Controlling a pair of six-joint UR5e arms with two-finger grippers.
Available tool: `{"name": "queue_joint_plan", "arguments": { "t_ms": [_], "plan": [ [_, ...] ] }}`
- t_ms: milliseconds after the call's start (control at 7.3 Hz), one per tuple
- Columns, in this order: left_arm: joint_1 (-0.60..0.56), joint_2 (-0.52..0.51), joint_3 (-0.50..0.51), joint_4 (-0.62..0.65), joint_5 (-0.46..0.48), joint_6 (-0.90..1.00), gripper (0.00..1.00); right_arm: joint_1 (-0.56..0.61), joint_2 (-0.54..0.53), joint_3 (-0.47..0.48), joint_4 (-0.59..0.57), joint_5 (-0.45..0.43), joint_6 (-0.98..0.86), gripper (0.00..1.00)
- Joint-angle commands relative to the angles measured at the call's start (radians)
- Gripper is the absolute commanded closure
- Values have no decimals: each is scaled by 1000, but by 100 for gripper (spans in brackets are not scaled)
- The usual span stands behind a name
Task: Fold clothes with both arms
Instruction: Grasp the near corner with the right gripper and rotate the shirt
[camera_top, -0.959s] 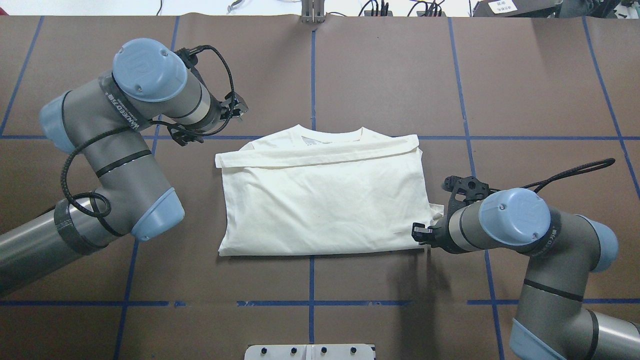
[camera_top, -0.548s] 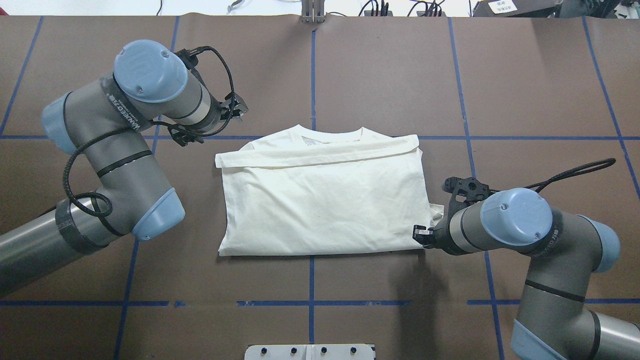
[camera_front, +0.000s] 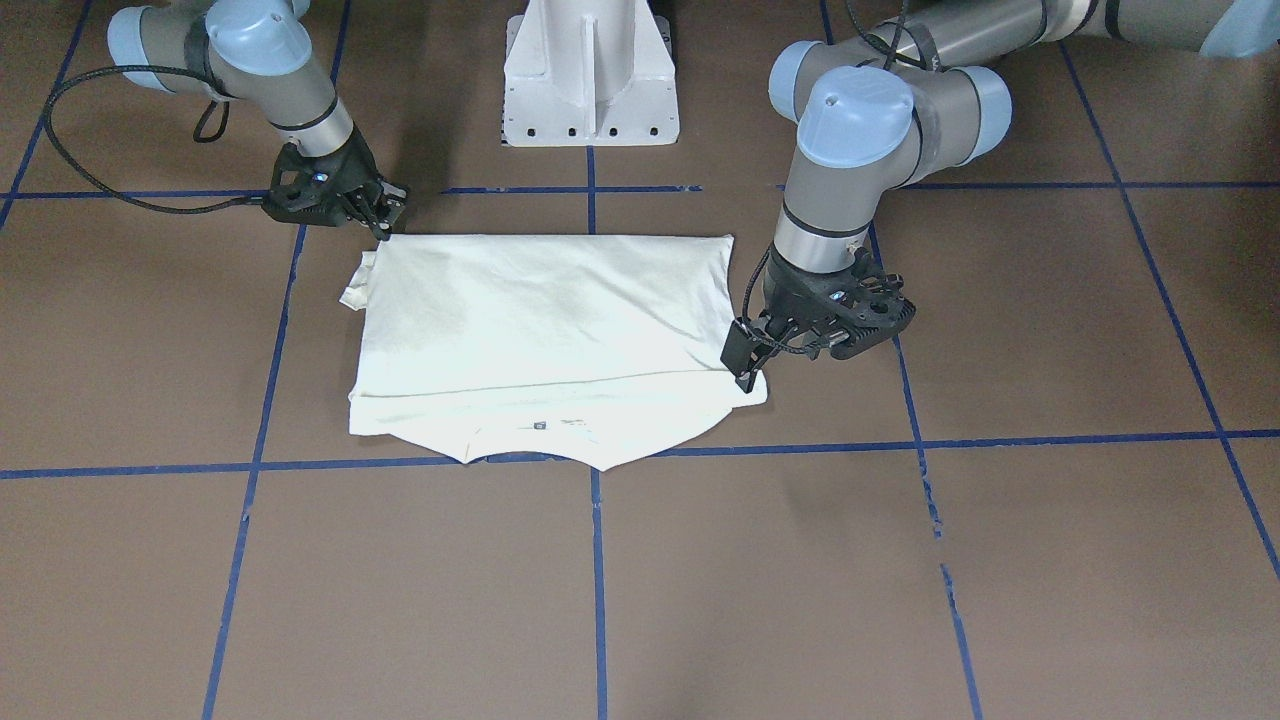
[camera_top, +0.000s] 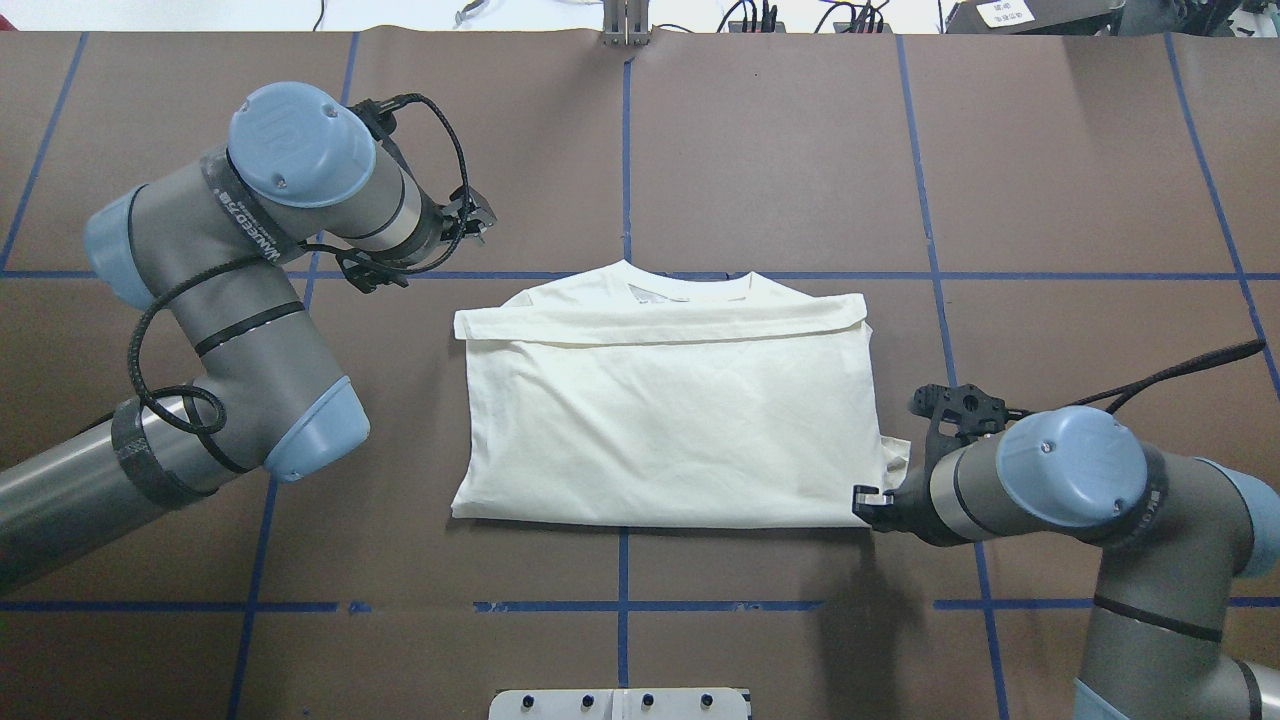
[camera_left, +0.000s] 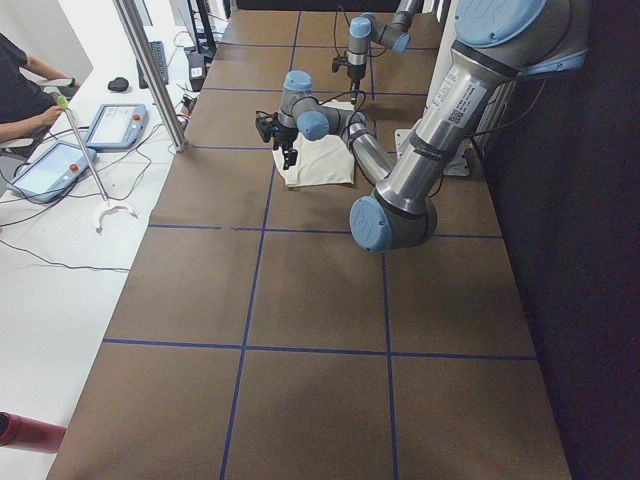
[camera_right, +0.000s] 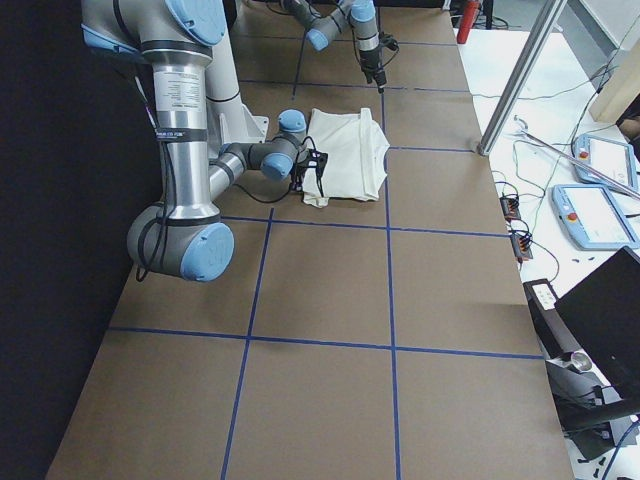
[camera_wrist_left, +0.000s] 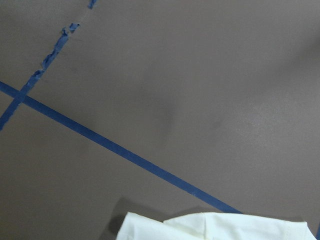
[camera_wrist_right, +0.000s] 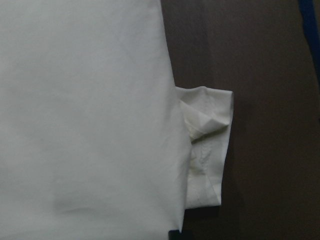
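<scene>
The clothes are one cream-white shirt (camera_top: 660, 420) lying folded into a rectangle, plain side up, with the collar at the far edge. A sleeve cuff (camera_wrist_right: 207, 145) sticks out at its right side. My right gripper (camera_top: 866, 501) sits low at the shirt's near right corner (camera_front: 385, 224), shut on the cloth there. My left gripper (camera_top: 480, 222) hangs open above the table near the far left corner (camera_front: 745, 368) and holds nothing. The left wrist view shows only bare table and the shirt's edge (camera_wrist_left: 215, 227).
Blue tape lines (camera_top: 622, 150) grid the brown table. The white pedestal base (camera_front: 590, 75) stands behind the shirt on the robot's side. Beyond the far edge, a side bench carries teach pendants (camera_left: 115, 125), cables and a metal post (camera_left: 150, 70), with a person (camera_left: 25, 85) seated there.
The shirt has slid to the right and toward the robot, carried along by my right gripper at its near right corner. The left arm has barely moved.
</scene>
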Motion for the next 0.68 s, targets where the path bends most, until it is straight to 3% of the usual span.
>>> {"name": "queue_joint_plan", "arguments": {
  "t_ms": [0, 411, 548],
  "plan": [
    [1, -1, -7, 2, 0, -4, 0, -130, -106, 85, 1, 0, 0, 100],
    [4, -2, -9, 0, 0, -7, 0, -260, -117, 173, 1, 4, 63, 100],
    [4, -4, -12, -1, -2, -7, 0, -262, -111, 191, 2, 12, 80, 1]
  ]
}}
